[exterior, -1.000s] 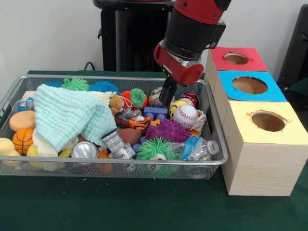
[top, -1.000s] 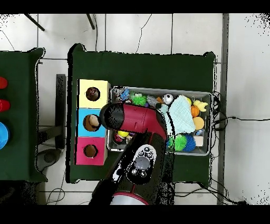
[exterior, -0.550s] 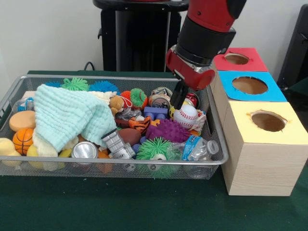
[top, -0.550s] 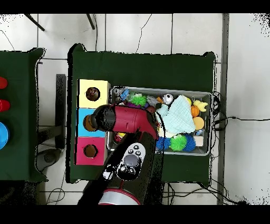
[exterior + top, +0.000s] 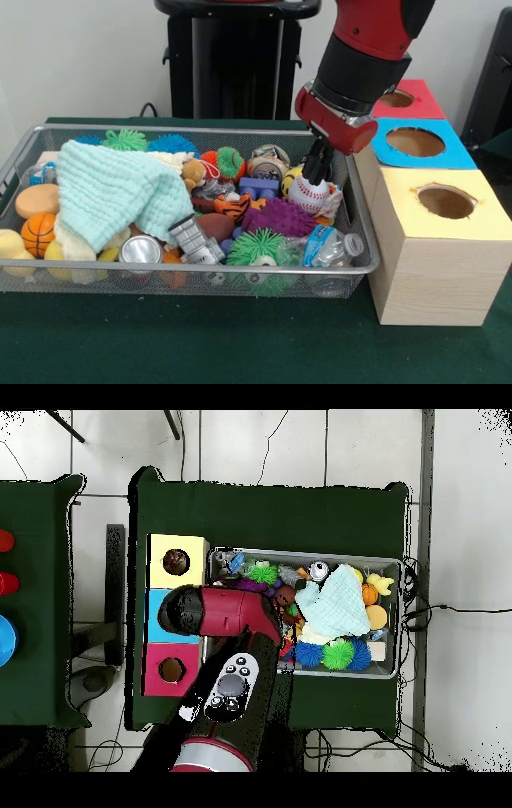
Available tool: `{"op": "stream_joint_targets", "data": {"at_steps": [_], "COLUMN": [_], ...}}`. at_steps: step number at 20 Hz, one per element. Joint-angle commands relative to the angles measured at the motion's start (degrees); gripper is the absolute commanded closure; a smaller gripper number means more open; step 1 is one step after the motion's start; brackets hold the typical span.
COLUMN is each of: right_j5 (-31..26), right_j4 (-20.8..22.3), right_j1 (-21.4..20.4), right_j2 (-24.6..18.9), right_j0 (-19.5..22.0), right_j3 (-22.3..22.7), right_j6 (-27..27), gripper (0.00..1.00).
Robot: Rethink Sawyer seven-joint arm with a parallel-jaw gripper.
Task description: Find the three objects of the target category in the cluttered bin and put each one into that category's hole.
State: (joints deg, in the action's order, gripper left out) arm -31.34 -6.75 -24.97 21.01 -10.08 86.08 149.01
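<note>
Green cloth (image 5: 240, 352) covers a table against a pale wall. On it sits a wire bin (image 5: 24, 152) crammed with toys, and just right of the bin stands a row of three wooden boxes, each with a round hole in a coloured top: yellow box (image 5: 445, 200) nearest, blue box (image 5: 416, 142) in the middle, red box (image 5: 396, 98) farthest.

A red and black arm (image 5: 364, 56) comes down from the upper right over the bin's far right corner. Its gripper (image 5: 314, 170) points down at a baseball (image 5: 307, 194), with the dark tips at or just above the ball's top. The tips are together, and it is unclear if they touch the ball.

The baseball lies at the right end of the bin, beside a yellow ball (image 5: 290, 176) partly hidden behind it. Left of it sit a blue block (image 5: 258, 187) and a purple spiky ball (image 5: 278, 216). Nearer the front rim are a green spiky ball (image 5: 258, 246), a crushed bottle (image 5: 330, 246) and a can (image 5: 141, 250). A pale green towel (image 5: 112, 192) drapes over the left half, with a small basketball (image 5: 38, 232) at the left end.

From overhead, the arm (image 5: 220, 612) hides the bin's end nearest the boxes, and the towel (image 5: 338, 604) shows in the bin (image 5: 396, 564).
</note>
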Motion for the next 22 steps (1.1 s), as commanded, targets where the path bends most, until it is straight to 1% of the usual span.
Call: {"op": "stream_joint_targets", "data": {"at_steps": [1, 3, 5, 6, 8, 9, 11, 12, 14, 15, 16, 17, 19, 21, 22], "right_j5": [4.45, 3.12, 3.32, 3.77, 5.92, 7.07, 7.17, 7.05, 5.53, 4.88, 3.96, 3.83, 6.55, 7.22, 6.02], "right_j4": [2.06, 2.55, 2.96, 3.11, 2.41, 2.13, 1.31, 1.12, 0.6, 0.14, -0.86, -2.16, -3.83, -4.15, -4.34], "right_j1": [4.19, 3.96, 6.73, 8.75, 14.39, 16.06, 16.25, 15.44, 12.42, 10.58, 8.39, 6.65, 3.75, 2.36, 1.5], "right_j2": [-8.12, -7.62, -7.15, -6.85, -7.52, -7.02, -7.21, -7.68, -9.13, -8.87, -9.57, -9.73, -11.33, -11.23, -11.07], "right_j0": [3.48, 3.45, 3.87, 3.98, 4.87, 4.43, 3.92, 3.88, 4.09, 3.31, 3.14, 2.5, 2.54, 2.24, 2.3], "right_j3": [0.5, 0.57, -1.98, -4.16, -9.87, -11.6, -11.79, -11.02, -7.86, -5.76, -3.04, -0.62, 3.75, 5.06, 5.16], "right_j6": [-0.69, -0.94, -0.9, -0.77, -0.4, 0.53, 1.63, 1.59, 1.01, 2.01, 2.89, 4.91, 7.31, 8.11, 7.83], "gripper": [1.0, 1.0, 1.0, 1.0, 1.0, 1.0, 1.0, 1.0, 1.0, 1.0, 1.0, 1.0, 1.0, 1.0, 1.0]}}
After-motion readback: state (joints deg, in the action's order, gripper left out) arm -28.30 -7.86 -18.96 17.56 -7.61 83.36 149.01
